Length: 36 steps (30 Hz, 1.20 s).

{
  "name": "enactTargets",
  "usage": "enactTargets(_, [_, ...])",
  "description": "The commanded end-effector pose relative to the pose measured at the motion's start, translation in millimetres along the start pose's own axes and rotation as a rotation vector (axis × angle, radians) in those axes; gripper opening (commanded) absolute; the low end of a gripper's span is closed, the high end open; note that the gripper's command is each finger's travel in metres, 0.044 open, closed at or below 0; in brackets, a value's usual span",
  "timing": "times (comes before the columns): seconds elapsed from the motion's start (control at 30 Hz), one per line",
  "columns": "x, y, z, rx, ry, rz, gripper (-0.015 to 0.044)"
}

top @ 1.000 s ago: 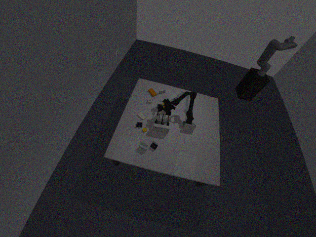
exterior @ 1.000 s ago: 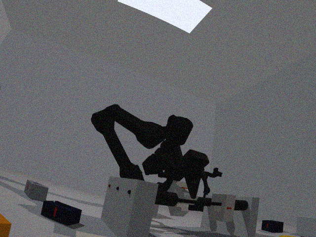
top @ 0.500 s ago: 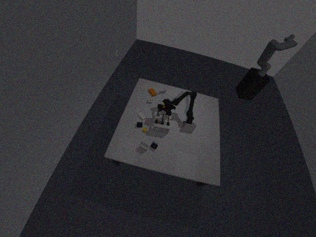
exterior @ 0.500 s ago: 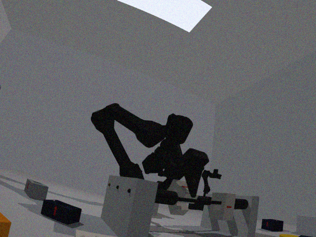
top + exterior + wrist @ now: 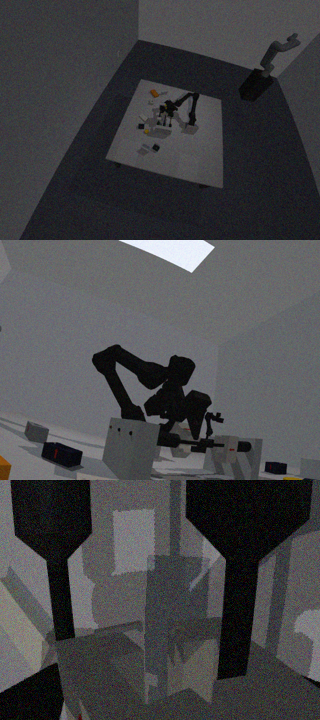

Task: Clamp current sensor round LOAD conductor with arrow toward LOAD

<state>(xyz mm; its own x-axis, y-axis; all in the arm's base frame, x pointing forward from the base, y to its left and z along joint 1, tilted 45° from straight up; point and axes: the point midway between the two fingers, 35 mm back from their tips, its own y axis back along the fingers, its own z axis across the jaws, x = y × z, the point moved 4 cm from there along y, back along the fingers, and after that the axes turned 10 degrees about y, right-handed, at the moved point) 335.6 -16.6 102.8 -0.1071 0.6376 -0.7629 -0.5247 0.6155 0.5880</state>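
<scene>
The light grey sensor (image 5: 180,426) (image 5: 90,660) has a red arrow on one face and sits at the black conductor rods (image 5: 186,442). My gripper (image 5: 165,114) (image 5: 180,435) (image 5: 152,668) points down over the fixture and is open around the sensor, its fingers wide apart on either side of the body. Whether the sensor's halves meet around a rod is hidden by the fingers and darkness. The rods run from a grey block (image 5: 131,449) (image 5: 163,127) to a stand (image 5: 254,455). I cannot read any LOAD marking.
Another grey piece with a red arrow (image 5: 231,457) stands at the rods' far end. Around the fixture lie black blocks (image 5: 141,126) (image 5: 155,147) (image 5: 62,455), a yellow piece (image 5: 146,131), an orange block (image 5: 154,93) (image 5: 3,468) and a grey block (image 5: 36,432).
</scene>
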Motion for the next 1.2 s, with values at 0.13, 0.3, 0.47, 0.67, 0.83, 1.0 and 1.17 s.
enactTargets(0.13, [-0.2, 0.9, 2.0, -0.009, -0.005, -0.002, 0.0000])
enactTargets(0.3, [-0.2, 0.9, 2.0, -0.009, -0.005, -0.002, 0.0000])
enactTargets(0.47, [-0.2, 0.9, 2.0, -0.009, -0.005, -0.002, 0.0000])
enactTargets(0.67, [-0.2, 0.9, 2.0, -0.009, -0.005, -0.002, 0.0000])
enactTargets(0.83, [-0.2, 0.9, 2.0, -0.009, -0.005, -0.002, 0.0000])
enactTargets(1.0, [0.2, -0.1, 0.7, 0.008, 0.000, 0.004, 0.0000])
enactTargets(1.17, [1.0, -0.6, 5.6, 0.071, -0.004, 0.027, 0.0000])
